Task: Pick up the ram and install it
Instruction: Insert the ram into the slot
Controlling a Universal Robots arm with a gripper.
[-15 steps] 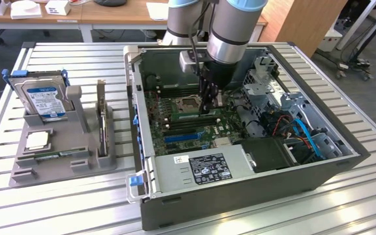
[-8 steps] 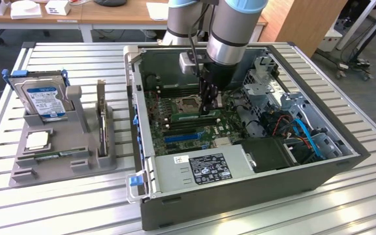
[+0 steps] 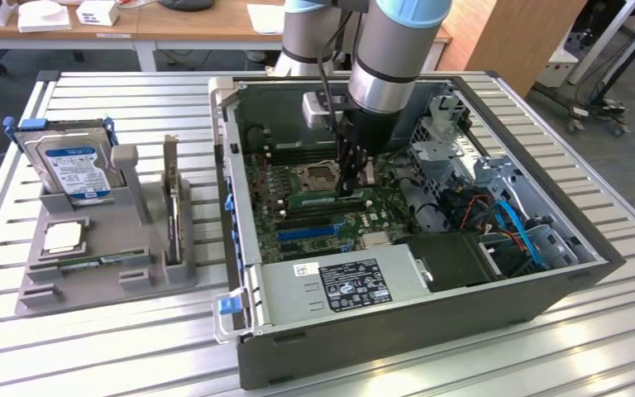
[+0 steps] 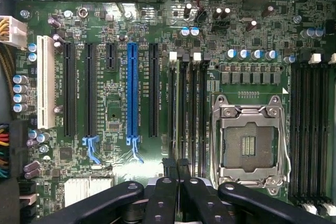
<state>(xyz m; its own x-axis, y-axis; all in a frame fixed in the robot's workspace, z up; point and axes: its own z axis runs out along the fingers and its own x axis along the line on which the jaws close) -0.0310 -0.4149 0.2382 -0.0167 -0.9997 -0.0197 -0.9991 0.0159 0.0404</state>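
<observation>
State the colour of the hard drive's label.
Mostly blue with white; the hard drive's label shows best in the exterior view.

Silver arm [image 3: 389, 58], blue caps [image 3: 415, 8], black tool [image 3: 349, 186]

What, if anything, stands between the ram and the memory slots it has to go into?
Nothing visible does. The gripper is shut on the ram, which is already down at the memory slots beside the CPU socket.
</observation>
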